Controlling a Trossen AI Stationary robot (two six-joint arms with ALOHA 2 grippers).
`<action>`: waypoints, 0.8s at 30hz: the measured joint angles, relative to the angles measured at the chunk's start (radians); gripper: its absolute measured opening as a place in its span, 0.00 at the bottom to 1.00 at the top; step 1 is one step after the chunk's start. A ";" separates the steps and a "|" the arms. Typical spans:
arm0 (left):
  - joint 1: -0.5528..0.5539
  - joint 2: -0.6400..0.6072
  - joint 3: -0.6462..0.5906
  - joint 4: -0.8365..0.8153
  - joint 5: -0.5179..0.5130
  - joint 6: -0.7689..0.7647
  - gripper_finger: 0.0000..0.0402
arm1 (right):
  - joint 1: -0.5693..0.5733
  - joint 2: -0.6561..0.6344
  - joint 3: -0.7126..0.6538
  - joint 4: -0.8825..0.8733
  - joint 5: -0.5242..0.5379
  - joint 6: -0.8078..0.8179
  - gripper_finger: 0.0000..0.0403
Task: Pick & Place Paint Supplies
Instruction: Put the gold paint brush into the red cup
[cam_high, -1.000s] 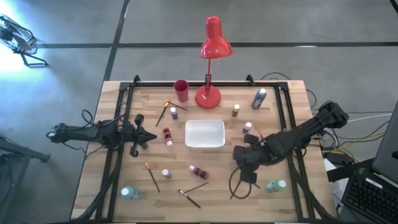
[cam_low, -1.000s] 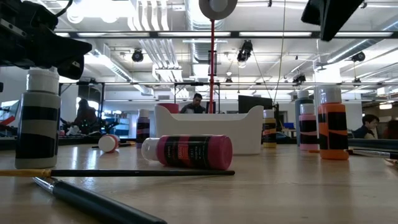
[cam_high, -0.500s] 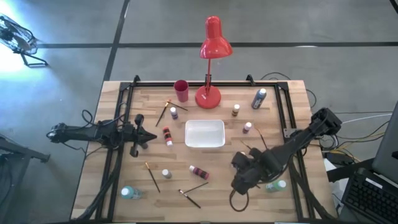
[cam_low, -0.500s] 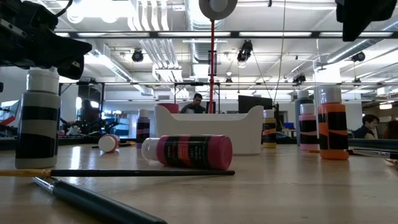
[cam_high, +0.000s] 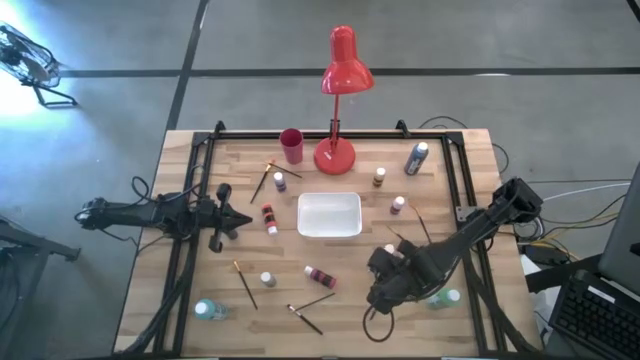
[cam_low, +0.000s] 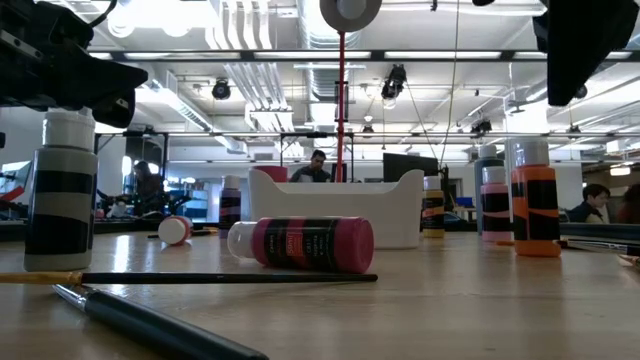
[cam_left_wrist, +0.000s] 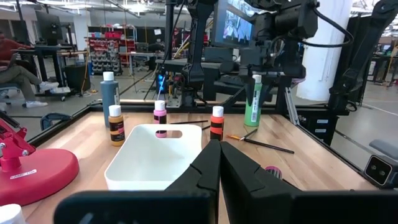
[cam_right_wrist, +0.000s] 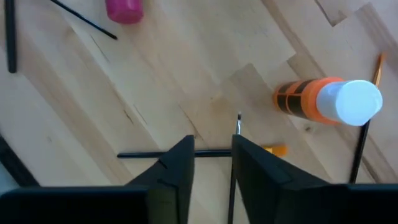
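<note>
**Right under the right hand: two thin brushes on the counter**

Near the front of the counter (cam_high: 340, 330), on the right side, the right hand (cam_high: 385, 287) hangs low and points down at the wood. Its two fingers are a little way apart. The gap is narrow and nothing is in it.

Just past its fingertips, the right wrist view shows a dark brush (cam_right_wrist: 155, 154) lying flat. This brush runs from one finger across to the other, so it lies along the way the fingers close. If the hand came down like this, I think the fingers would land on the brush and not on either side of it. The hand may need to turn first.

A second, very thin brush (cam_right_wrist: 238, 124) crosses the first one. It points away from the hand and runs close by one finger. It lies the better way for a pinch, but it is not in the middle of the gap, so the hand would need a small slide sideways.

An orange bottle (cam_right_wrist: 311, 102) with a pale cap stands just beside the brushes. A green bottle (cam_high: 443, 297) stands near the hand too. A pink bottle (cam_right_wrist: 124, 9) lies farther off.

The white tray (cam_high: 329, 199) sits in the middle of the counter, farther back than the hand.

The left hand (cam_high: 228, 218) waits on the far left side with its fingers pressed together and holding nothing. It is well apart from these brushes, so the right hand is much the nearer one.
</note>
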 joint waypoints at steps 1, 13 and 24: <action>0.000 0.000 0.000 0.000 0.000 0.000 0.02 | 0.000 0.008 0.000 0.000 0.000 -0.004 0.30; 0.000 0.000 0.000 0.000 0.000 0.000 0.02 | 0.006 0.078 -0.008 -0.001 0.017 -0.004 0.43; 0.000 0.000 0.000 0.000 0.000 0.000 0.02 | 0.021 0.094 -0.101 0.088 0.044 0.063 0.47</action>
